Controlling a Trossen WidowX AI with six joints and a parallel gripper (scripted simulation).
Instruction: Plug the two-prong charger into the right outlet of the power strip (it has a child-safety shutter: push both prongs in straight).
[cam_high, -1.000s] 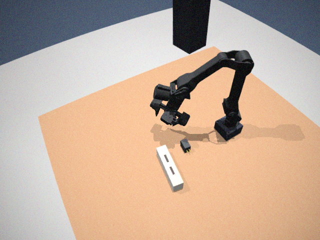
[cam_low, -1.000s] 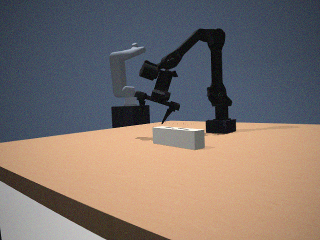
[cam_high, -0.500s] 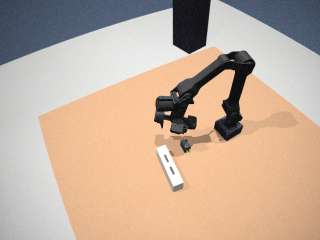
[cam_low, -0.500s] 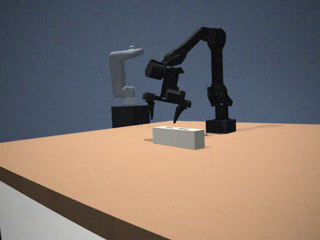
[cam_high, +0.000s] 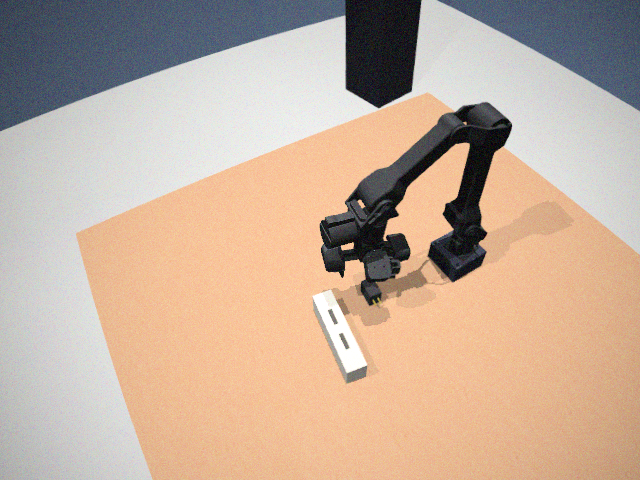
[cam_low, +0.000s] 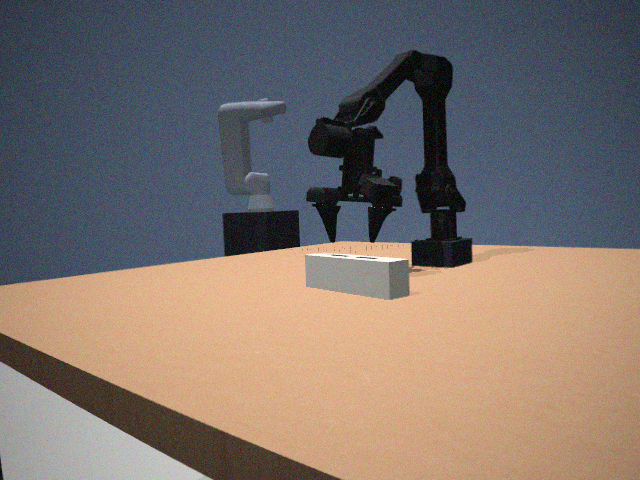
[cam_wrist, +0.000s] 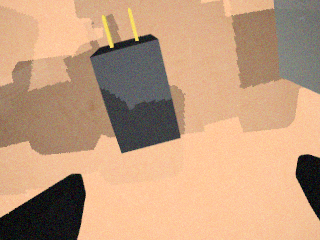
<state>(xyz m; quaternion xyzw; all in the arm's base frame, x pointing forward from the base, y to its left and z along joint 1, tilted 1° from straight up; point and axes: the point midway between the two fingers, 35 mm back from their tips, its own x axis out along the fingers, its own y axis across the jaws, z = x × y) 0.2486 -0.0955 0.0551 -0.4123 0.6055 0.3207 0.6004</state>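
The dark two-prong charger (cam_high: 371, 293) lies on its side on the orange mat, just beside the far end of the white power strip (cam_high: 339, 335). The strip has two dark outlet slots on top. My gripper (cam_high: 361, 273) hangs just above the charger, pointing down, open wide and empty. In the wrist view the charger (cam_wrist: 136, 94) lies ahead between my spread fingers, with its yellow prongs pointing away. A corner of the strip (cam_wrist: 296, 27) shows at the top right. In the exterior view my fingertips (cam_low: 352, 237) hover just behind the strip (cam_low: 356, 273), which hides the charger.
My arm's base (cam_high: 457, 258) stands on the mat to the right of the charger. A tall dark pillar (cam_high: 382, 49) stands at the mat's far edge. In the exterior view it shows as a black pedestal (cam_low: 261, 231) carrying a white arm (cam_low: 248, 149).
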